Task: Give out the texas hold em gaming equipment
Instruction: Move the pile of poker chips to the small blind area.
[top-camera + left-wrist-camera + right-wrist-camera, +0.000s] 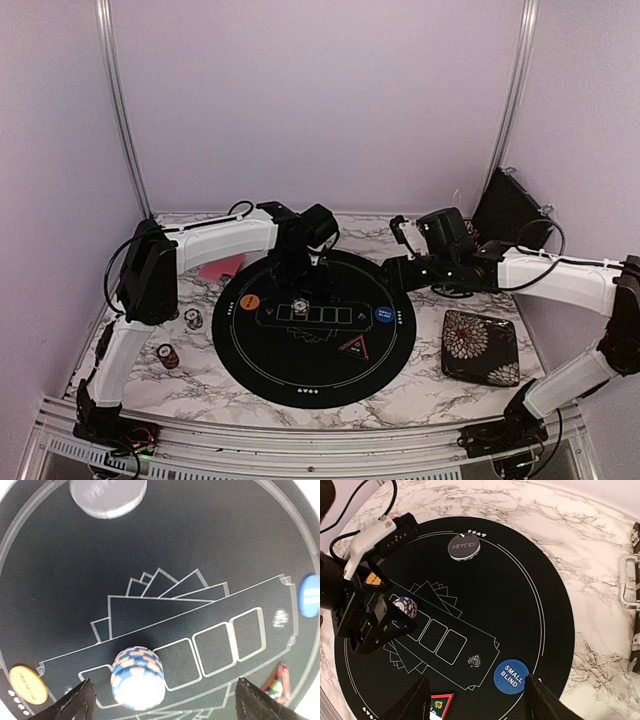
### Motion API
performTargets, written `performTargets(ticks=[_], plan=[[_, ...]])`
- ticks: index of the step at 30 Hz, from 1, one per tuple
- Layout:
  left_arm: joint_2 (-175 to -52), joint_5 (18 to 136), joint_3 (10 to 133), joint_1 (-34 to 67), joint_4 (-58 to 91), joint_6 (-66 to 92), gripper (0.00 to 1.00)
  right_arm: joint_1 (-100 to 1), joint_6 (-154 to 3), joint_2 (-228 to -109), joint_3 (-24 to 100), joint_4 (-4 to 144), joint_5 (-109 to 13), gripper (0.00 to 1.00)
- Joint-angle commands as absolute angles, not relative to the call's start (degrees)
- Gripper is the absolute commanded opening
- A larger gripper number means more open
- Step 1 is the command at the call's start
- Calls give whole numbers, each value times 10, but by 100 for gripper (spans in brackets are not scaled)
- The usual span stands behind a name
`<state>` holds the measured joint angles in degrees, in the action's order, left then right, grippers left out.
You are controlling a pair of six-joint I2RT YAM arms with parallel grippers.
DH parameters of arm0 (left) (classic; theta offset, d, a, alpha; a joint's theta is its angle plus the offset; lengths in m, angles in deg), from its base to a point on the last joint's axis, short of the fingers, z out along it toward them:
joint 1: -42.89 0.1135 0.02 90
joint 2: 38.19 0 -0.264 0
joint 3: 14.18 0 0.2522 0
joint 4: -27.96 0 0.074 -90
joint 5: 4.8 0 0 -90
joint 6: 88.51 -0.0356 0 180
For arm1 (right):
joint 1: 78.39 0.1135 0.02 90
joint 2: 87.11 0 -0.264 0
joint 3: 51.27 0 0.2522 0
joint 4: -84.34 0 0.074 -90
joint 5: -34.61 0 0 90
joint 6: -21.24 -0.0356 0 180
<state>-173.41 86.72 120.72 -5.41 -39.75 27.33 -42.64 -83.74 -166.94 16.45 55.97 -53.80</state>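
One striped chip stack (137,677) stands on mat (200,535) card outlines; left gripper (167,700) wide, fingers clear either side; right gripper (477,705) wide, empty, over mat near blue button (512,676).

I see my left arm (225,235) stretched over the round mat (300,375), a chip stack (299,306) at its tip; orange button (250,301) left, blue button (385,316) right; pink cards (222,268) on the surface (420,395).

Left arm (215,237) & right arm (560,275): white shells, black joints, thin black cables (240,207); left gripper (162,687) matte black w/ wedge-shaped fingers (75,702).
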Motion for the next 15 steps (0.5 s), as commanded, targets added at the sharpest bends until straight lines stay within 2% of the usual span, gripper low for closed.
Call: performTargets(ticks=[1, 7, 15], plan=[[-1658, 861, 1195, -34, -374, 265, 99, -427, -845, -1683, 201, 542, -544, 61], [-1553, 856, 1091, 15, -311, 279, 99, -396, -834, -1717, 251, 522, -551, 61], [-1378, 855, 915, 90, -242, 288, 99, -321, -815, -1855, 374, 476, -550, 61]])
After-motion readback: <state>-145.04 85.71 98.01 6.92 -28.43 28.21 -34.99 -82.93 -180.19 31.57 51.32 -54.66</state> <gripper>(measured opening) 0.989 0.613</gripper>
